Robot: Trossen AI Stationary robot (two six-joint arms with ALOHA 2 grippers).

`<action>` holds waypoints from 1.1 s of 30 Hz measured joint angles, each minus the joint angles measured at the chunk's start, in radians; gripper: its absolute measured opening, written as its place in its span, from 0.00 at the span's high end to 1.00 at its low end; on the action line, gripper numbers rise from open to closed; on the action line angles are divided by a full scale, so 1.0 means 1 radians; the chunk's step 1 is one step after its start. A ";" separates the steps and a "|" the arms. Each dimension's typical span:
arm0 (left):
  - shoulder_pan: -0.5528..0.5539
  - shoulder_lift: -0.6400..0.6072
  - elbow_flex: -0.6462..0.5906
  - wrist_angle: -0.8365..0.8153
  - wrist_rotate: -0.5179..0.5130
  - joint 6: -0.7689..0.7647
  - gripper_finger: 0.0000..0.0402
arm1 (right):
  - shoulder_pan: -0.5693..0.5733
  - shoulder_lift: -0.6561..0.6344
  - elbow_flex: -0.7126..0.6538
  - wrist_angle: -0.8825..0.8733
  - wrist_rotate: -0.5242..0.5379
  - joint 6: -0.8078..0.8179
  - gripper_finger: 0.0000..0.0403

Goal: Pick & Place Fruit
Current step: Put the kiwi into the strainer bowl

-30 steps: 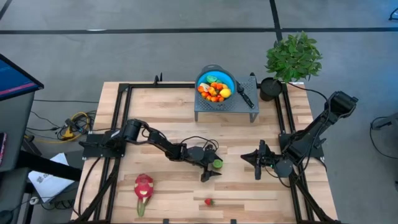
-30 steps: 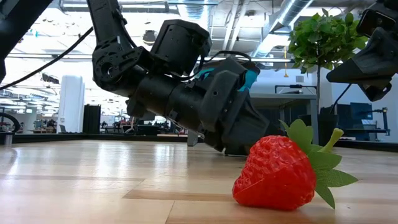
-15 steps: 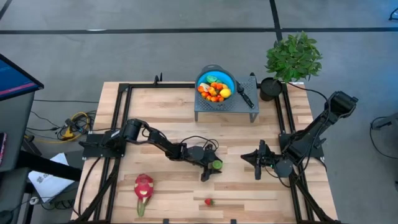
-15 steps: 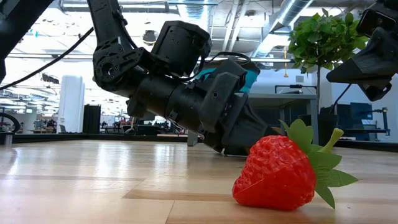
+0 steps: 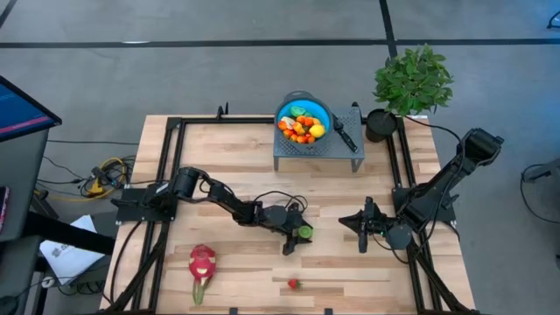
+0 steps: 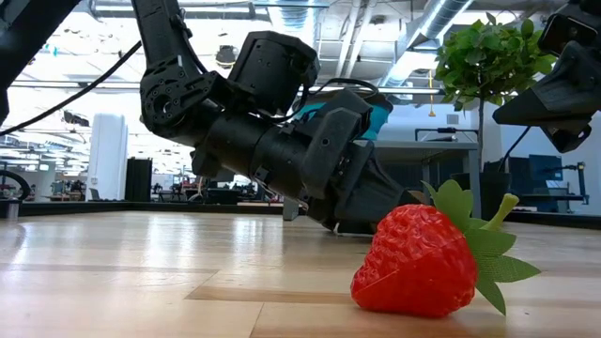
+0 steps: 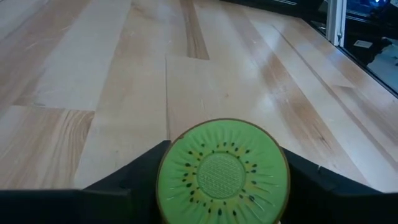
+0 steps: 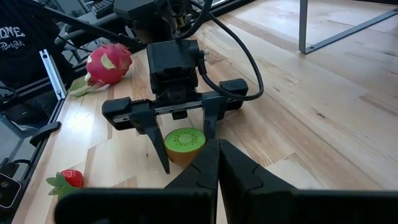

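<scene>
A green kiwi half (image 7: 222,172), cut face up, rests on the wooden table near its middle, and my left gripper (image 5: 302,231) is shut on it. A red strawberry (image 5: 293,283) lies on its side near the table's front edge. The pink dragon fruit (image 5: 202,262) lies at the front left. A blue bowl (image 5: 284,109) with several small fruits stands on a grey rack (image 5: 315,150) at the back. My right gripper (image 5: 363,226) waits shut above the table's right part, pointing at the kiwi half (image 8: 185,143). My left gripper pinches the kiwi half between its two fingers, one on each side of its brown rim (image 7: 166,177). The fingers (image 8: 158,148) come slanting down from the table's left. The kiwi half sits with its rounded underside on the table, cut face up.
A black-handled knife (image 5: 343,134) lies on the rack beside the bowl. A potted plant (image 5: 413,80) stands at the back right corner. A black frame rail (image 5: 166,166) runs along the table's edges. Bare wood lies between the kiwi half and the rack.
My left gripper's fingers have drawn together onto the kiwi half, while the arm has kept its place. The kiwi half has stayed where it was on the table.
</scene>
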 joint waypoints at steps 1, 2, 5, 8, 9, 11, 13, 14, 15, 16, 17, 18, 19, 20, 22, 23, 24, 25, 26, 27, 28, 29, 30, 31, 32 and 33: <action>0.000 -0.003 -0.001 -0.003 0.001 -0.004 0.44 | 0.000 0.000 0.000 0.000 0.000 0.000 1.00; 0.000 -0.005 -0.001 -0.003 0.002 -0.006 0.45 | 0.000 0.000 0.000 0.000 0.000 0.000 1.00; 0.003 -0.041 -0.002 -0.006 0.003 -0.006 0.46 | 0.000 0.000 0.000 -0.004 0.000 0.000 1.00; 0.005 -0.102 -0.001 -0.006 0.002 -0.001 0.46 | 0.000 0.000 0.000 -0.007 -0.001 0.000 1.00; 0.007 -0.123 -0.002 -0.011 0.002 0.005 0.46 | 0.000 0.000 0.000 -0.007 -0.001 0.000 1.00; 0.010 -0.175 -0.001 -0.011 0.002 0.036 0.44 | 0.000 0.000 0.000 -0.007 -0.001 0.000 1.00; 0.016 -0.235 -0.001 -0.010 0.001 0.081 0.43 | 0.000 0.000 0.000 -0.007 -0.001 0.000 1.00; 0.020 -0.269 0.000 -0.014 0.002 0.108 0.44 | 0.000 0.000 0.000 -0.008 -0.001 0.000 1.00; 0.026 -0.300 0.000 -0.029 0.002 0.128 0.44 | 0.000 0.000 0.000 -0.009 -0.001 0.000 1.00; 0.035 -0.333 0.000 -0.039 0.002 0.145 0.45 | 0.000 0.000 0.000 -0.011 -0.001 0.000 1.00; 0.046 -0.368 0.000 -0.067 0.001 0.163 0.46 | 0.000 0.000 0.000 -0.013 -0.001 0.000 1.00; 0.061 -0.397 0.000 -0.071 0.000 0.174 0.46 | 0.000 0.000 0.000 -0.015 -0.001 0.000 1.00; 0.077 -0.430 0.000 -0.094 -0.002 0.185 0.46 | 0.000 0.000 0.000 -0.015 -0.001 0.000 1.00; 0.097 -0.458 0.000 -0.110 -0.005 0.191 0.46 | 0.000 0.000 0.000 -0.015 -0.001 0.000 1.00; 0.138 -0.504 0.000 -0.121 -0.005 0.193 0.45 | 0.000 0.000 0.000 -0.018 -0.001 0.000 1.00; 0.159 -0.519 0.000 -0.120 -0.005 0.195 0.45 | 0.000 0.000 0.000 -0.019 -0.001 0.000 1.00; 0.182 -0.534 0.000 -0.120 -0.005 0.202 0.44 | 0.000 0.000 0.000 -0.020 -0.001 0.000 1.00; 0.204 -0.546 0.000 -0.123 -0.005 0.212 0.44 | 0.000 0.000 0.000 -0.023 -0.001 0.000 1.00; 0.226 -0.558 0.000 -0.123 -0.005 0.215 0.45 | 0.000 0.000 0.000 -0.024 -0.001 0.000 1.00; 0.249 -0.567 0.000 -0.123 -0.005 0.216 0.45 | 0.000 0.000 0.000 -0.023 -0.001 0.000 1.00; 0.271 -0.575 0.000 -0.121 -0.005 0.215 0.45 | 0.000 0.000 0.000 -0.023 -0.001 0.000 1.00; 0.295 -0.581 0.000 -0.122 -0.005 0.215 0.45 | 0.000 0.000 0.000 -0.024 -0.001 0.000 1.00; 0.317 -0.583 0.000 -0.118 -0.005 0.215 0.45 | 0.000 0.000 0.000 -0.023 -0.001 0.000 1.00; 0.340 -0.585 0.000 -0.116 -0.005 0.215 0.45 | 0.000 0.000 0.000 -0.024 -0.001 0.001 1.00; 0.363 -0.586 0.000 -0.116 -0.005 0.215 0.45 | 0.000 0.000 0.000 -0.026 -0.001 0.000 1.00; 0.388 -0.587 0.002 -0.115 -0.005 0.215 0.45 | 0.000 0.000 0.000 -0.026 -0.001 0.000 1.00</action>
